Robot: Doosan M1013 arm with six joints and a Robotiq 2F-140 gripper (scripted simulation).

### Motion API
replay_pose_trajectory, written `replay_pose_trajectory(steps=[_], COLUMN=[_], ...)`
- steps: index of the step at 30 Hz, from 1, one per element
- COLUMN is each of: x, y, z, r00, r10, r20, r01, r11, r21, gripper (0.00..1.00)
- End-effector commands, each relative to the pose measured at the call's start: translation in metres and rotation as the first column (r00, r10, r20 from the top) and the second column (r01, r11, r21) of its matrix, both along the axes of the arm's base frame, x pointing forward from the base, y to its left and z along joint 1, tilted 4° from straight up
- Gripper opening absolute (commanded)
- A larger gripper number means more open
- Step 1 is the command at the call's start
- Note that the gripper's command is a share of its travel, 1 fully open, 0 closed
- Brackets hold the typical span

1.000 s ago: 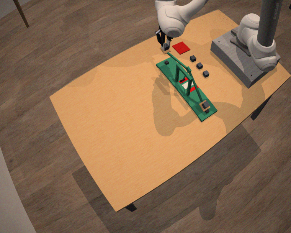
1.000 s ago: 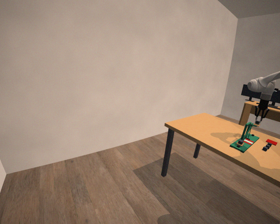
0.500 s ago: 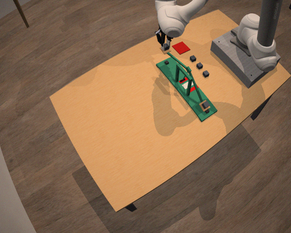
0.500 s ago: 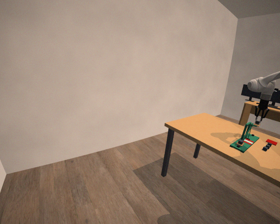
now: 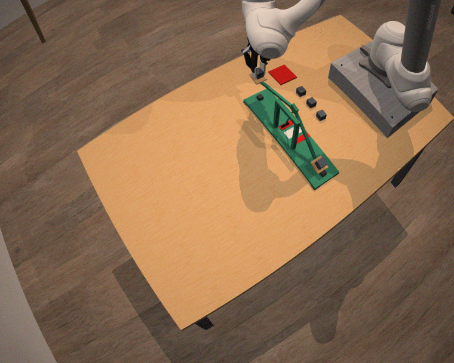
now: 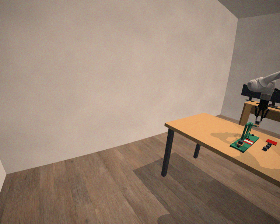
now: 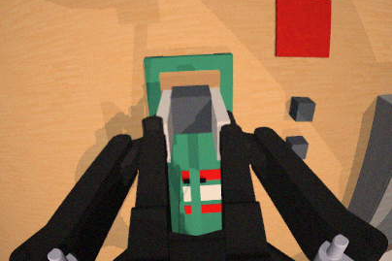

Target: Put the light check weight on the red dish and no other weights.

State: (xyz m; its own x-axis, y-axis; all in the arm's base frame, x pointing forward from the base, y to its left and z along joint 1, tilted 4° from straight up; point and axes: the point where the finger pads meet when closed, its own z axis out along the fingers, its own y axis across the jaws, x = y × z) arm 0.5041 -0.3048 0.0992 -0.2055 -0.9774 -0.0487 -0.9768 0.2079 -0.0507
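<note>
My gripper (image 5: 258,72) (image 6: 257,121) (image 7: 191,104) is shut on a dark weight (image 5: 260,73) (image 6: 257,122) (image 7: 191,94) at the raised far pan (image 5: 257,80) (image 7: 189,78) of the green balance (image 5: 317,182) (image 6: 255,139) (image 7: 189,63). Whether the weight bears on the pan is unclear. The near pan (image 5: 314,165) hangs low with another weight (image 5: 321,162) (image 6: 241,142) in it. The pointer (image 5: 284,125) is at the far red field. Three weights (image 5: 300,91) (image 5: 311,102) (image 5: 321,115) stand in a row on the table. The red dish (image 5: 282,74) (image 6: 271,142) (image 7: 303,26) lies flat with nothing on it.
The balance's posts (image 5: 276,114) (image 5: 294,137) and tilted beam (image 5: 278,94) stand beside the gripper. The arm's grey base block (image 5: 360,94) is to the right of the row of weights. The table (image 5: 160,187) has its far edge near the gripper. A desk with monitors is in the background.
</note>
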Motion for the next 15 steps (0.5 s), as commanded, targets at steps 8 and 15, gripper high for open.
replay_pose_trajectory(steps=[8, 15], x=[0.0058, 0.0062], y=[0.0003, 0.0012], z=[-0.0066, -0.0108], r00=[1.0, 1.0], r10=[-0.003, -0.003], r20=[0.008, 0.008], r01=[0.003, 0.003], r11=[1.0, 1.0], r21=[-0.002, -0.002], gripper=[0.24, 0.24])
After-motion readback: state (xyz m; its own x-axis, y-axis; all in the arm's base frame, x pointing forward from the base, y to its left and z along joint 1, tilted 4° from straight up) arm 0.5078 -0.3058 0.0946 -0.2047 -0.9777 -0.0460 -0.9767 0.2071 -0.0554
